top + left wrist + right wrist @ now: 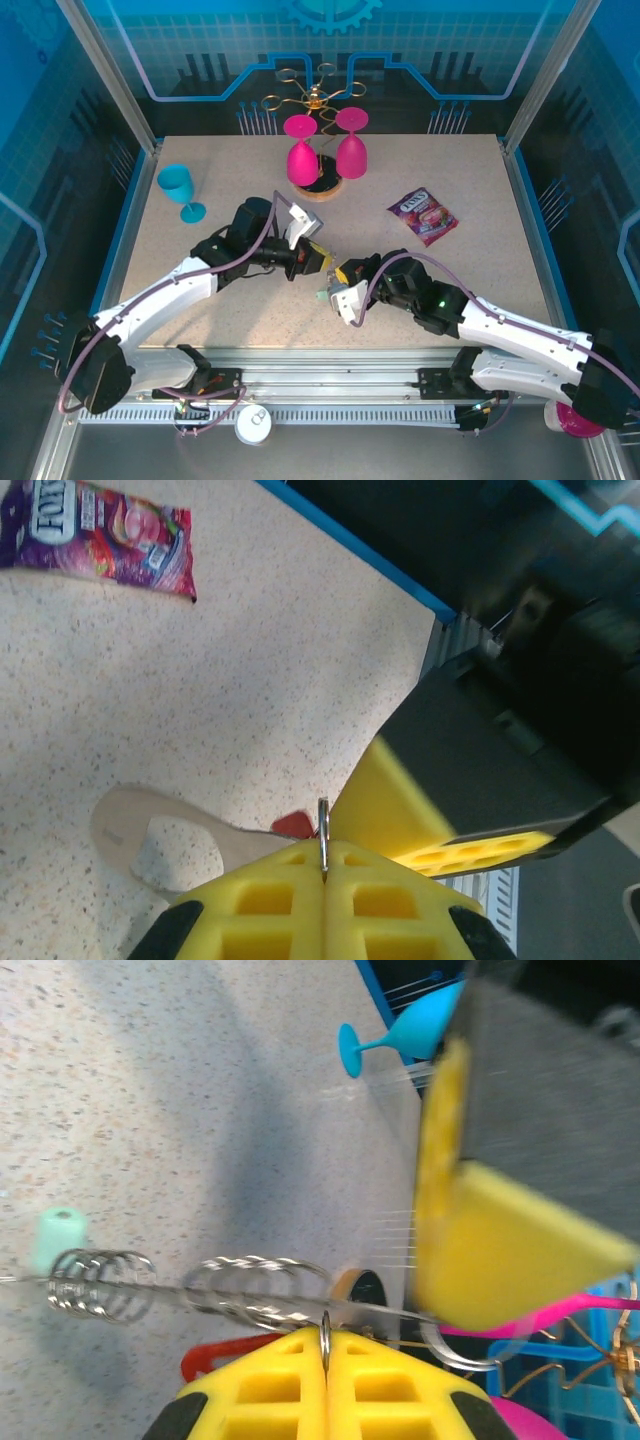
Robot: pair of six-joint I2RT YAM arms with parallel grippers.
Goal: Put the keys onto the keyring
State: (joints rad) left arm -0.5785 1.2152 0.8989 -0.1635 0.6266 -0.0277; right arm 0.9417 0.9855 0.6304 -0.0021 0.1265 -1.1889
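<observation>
Now, both arms meet mid-desk point(480, 170). Left end effector point(323, 865) pressed together, pinching thin silvery ring point(323, 830) edge-on; red key tag point(292, 825) just beside fingertips, blurred pale oval loop point(120, 825) beyond. Right end effector point(325, 1347) likewise clamped, nipping slim metal ring point(325, 1328). Keyring point(250, 1290), string of silvery rings, runs sideways from that pinch, above desk; pale green key tag point(60, 1235) near far end. Purple snack packet point(423, 215) well apart.

Both my white arms reach inward; yellow-padded left pincer point(318, 259) clamped tight, right pincer point(341, 276) just beside it, likewise closed.
</observation>
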